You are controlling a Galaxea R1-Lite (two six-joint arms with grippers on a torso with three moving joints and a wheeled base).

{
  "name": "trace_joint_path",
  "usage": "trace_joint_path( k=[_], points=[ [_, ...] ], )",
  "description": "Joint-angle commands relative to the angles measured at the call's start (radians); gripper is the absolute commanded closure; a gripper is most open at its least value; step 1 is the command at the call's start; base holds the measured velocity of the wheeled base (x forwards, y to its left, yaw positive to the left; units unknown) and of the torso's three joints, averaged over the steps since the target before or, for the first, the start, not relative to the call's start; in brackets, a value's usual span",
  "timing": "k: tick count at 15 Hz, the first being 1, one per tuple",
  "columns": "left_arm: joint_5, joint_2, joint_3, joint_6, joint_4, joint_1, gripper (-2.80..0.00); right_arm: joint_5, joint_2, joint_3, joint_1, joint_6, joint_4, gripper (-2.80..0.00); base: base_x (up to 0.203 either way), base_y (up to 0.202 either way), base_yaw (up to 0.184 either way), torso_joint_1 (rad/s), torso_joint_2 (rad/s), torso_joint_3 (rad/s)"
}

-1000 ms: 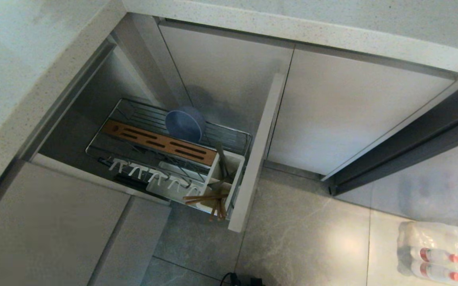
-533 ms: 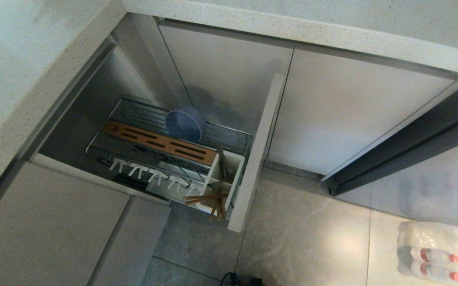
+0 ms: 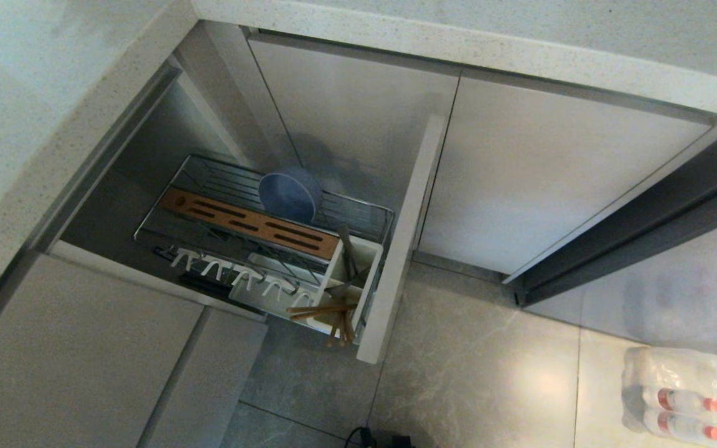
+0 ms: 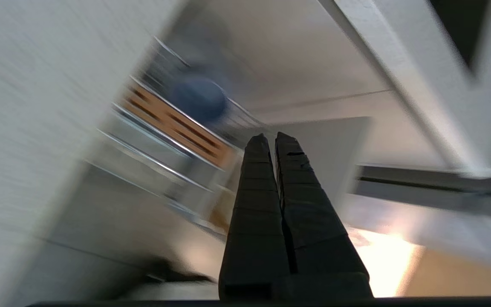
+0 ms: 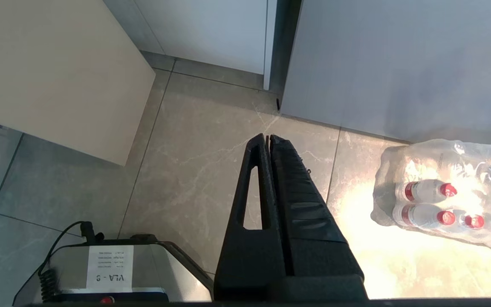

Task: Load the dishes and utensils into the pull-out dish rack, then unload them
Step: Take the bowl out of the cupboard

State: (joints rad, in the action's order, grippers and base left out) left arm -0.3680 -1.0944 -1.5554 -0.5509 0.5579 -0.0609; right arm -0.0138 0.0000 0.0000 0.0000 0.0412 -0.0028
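Rack pulled out, both claws closed and empty.
The bowl [image 3: 290, 196] leans in the rack [image 3: 259, 205] behind the wooden strip [image 3: 249, 223]; chopsticks [image 3: 327, 314] and fork [image 3: 347, 254] sit in the caddy [image 3: 368, 261]. Left gripper [image 4: 276, 137] (fingers pressed together) grips nothing; right gripper [image 5: 268, 137] hangs over the floor [image 5: 194, 162], fingers together.

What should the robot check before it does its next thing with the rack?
1. Rack pulled out: ok.
2. Bowl in the rack, standing on edge behind the wooden strip: ok.
3. Chopsticks in the caddy: ok, though the ends poke out over its front.
4. Fork in the caddy: cannot tell; only a grey handle shows.
5. Plate on the prongs: not ok, the prongs hold nothing.
6. Left gripper free: ok, shut on nothing. Right gripper parked over the floor, shut on nothing: ok.
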Motion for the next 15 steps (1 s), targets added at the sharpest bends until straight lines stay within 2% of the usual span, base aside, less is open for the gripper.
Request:
trace_joint_path(
  k=[1, 3, 4, 7, 9, 12, 13, 15],
  points=[
    [0.005, -0.024, 0.004, -0.108, 0.003, 0.049, 0.0, 0.0, 0.002, 0.0, 0.0, 0.0, 0.0, 0.0, 0.0, 0.0, 0.0, 0.0, 0.0, 0.0],
    [0.048, -0.036, 0.014, -0.252, 0.003, 0.106, 0.0, 0.0, 0.002, 0.0, 0.0, 0.0, 0.0, 0.0, 0.0, 0.0, 0.0, 0.0, 0.0, 0.0],
    [0.083, -0.053, 0.023, -0.286, 0.002, 0.125, 0.0, 0.0, 0.002, 0.0, 0.0, 0.0, 0.0, 0.0, 0.0, 0.0, 0.0, 0.0, 0.0, 0.0],
    [0.162, -0.088, 0.048, -0.309, 0.001, 0.181, 0.0, 0.0, 0.002, 0.0, 0.0, 0.0, 0.0, 0.0, 0.0, 0.0, 0.0, 0.0, 0.0, 0.0],
    [0.3, -0.117, 0.08, -0.313, -0.016, 0.306, 0.0, 0.0, 0.002, 0.0, 0.0, 0.0, 0.0, 0.0, 0.0, 0.0, 0.0, 0.0, 0.0, 0.0],
    [0.574, -0.201, 0.149, -0.313, -0.119, 0.491, 0.0, 0.0, 0.001, 0.0, 0.0, 0.0, 0.0, 0.0, 0.0, 0.0, 0.0, 0.0, 0.0, 0.0],
    [0.624, -0.237, 0.162, -0.312, -0.146, 0.52, 0.0, 0.0, 0.002, 0.0, 0.0, 0.0, 0.0, 0.0, 0.0, 0.0, 0.0, 0.0, 0.0, 0.0],
    [0.691, -0.305, 0.17, -0.313, -0.174, 0.533, 0.0, 0.0, 0.002, 0.0, 0.0, 0.0, 0.0, 0.0, 0.0, 0.0, 0.0, 0.0, 0.0, 0.0]
  ],
)
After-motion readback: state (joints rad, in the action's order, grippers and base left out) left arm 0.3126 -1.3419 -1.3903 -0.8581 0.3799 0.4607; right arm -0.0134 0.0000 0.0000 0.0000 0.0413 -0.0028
